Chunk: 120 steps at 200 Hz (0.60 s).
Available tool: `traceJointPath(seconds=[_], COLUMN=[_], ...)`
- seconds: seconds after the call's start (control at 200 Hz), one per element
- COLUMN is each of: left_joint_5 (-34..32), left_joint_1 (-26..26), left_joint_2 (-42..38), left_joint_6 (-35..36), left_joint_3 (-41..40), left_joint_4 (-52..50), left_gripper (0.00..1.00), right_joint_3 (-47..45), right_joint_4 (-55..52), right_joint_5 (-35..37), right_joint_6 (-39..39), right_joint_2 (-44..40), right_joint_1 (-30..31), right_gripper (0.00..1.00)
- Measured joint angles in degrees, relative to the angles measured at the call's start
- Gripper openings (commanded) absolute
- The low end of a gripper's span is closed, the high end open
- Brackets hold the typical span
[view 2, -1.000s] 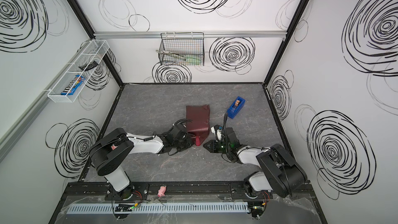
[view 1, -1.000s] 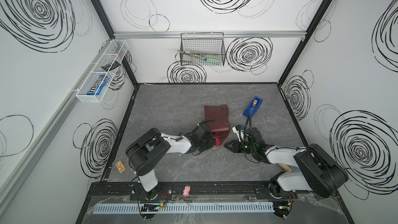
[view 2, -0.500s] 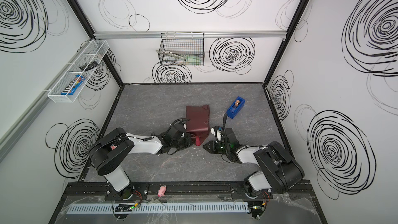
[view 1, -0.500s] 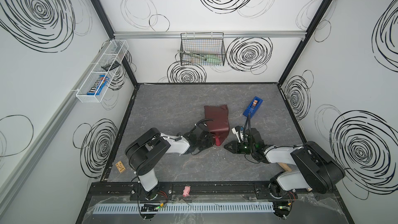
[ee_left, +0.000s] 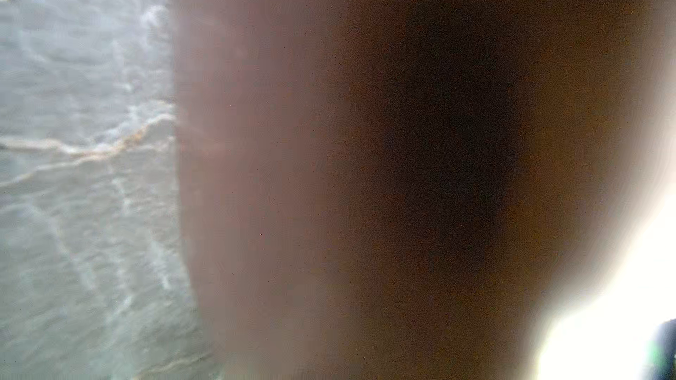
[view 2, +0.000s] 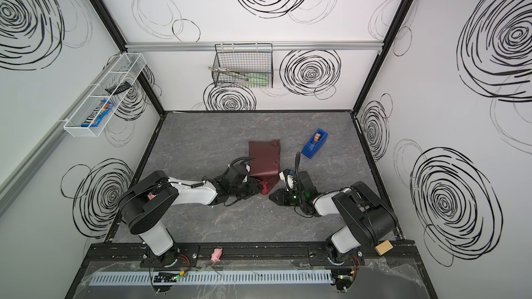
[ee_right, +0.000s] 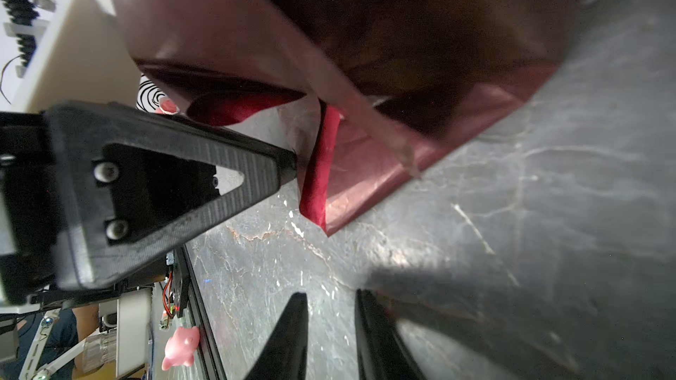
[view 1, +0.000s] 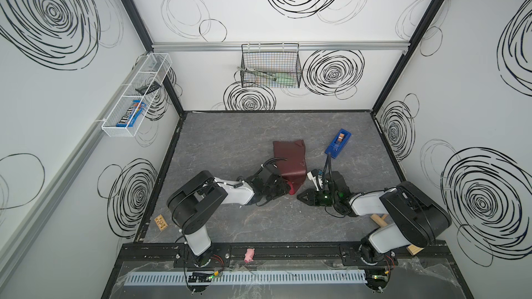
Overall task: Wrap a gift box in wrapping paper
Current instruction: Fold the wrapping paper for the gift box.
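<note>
At table (view 1: pixel 230 225) centre, wrapping paper (view 1: pixel 289 159) loosely folded. Left gripper (view 1: pixel 285 190) at near flap (ee_right: pixel 318 162), jaws unreadable; right gripper (ee_right: pixel 329 297) slightly parted, empty. Risk: unheld flap may spring open.

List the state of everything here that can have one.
wrapping paper, folded into a bundle on the table, near end open with loose flaps
gift box, hidden, no face shows
tape dispenser, upright, apart from the paper
left gripper, at the paper's near flap, opening unclear
right gripper, open, empty, short of the paper
</note>
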Motion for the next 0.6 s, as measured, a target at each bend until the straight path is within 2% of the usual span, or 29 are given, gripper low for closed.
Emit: traceJointPath(seconds=[0.185,0.37,0.495,0.6], left_joint_5=[-0.5,-1.3,-1.6,-1.7], left_joint_1=[-0.4,-0.7,-0.8,-0.8], left_joint_2=[0.0,0.2,0.7,1.1], left_joint_6=[0.0,0.2,0.2,0.2], left_joint_3=[1.9,4.0,4.6,4.7], left_joint_4=[-3.8,-7.5,-8.1,-7.9], left_gripper=[0.47,0.46,0.43,0.35], right_joint_3=[0.3,0.4,0.9,1.0], right_joint_4=[0.6,1.0,1.1,1.7], right_joint_5=[0.0,-0.1,-0.3,-0.7], right_joint_6=[0.5,0.6,0.6,0.5], right_joint_2=[0.5,0.7,1.2,1.7], right_joint_1=[0.0,-0.2,-0.3,-0.5], right_gripper=[0.34,0.35,0.36,0.36])
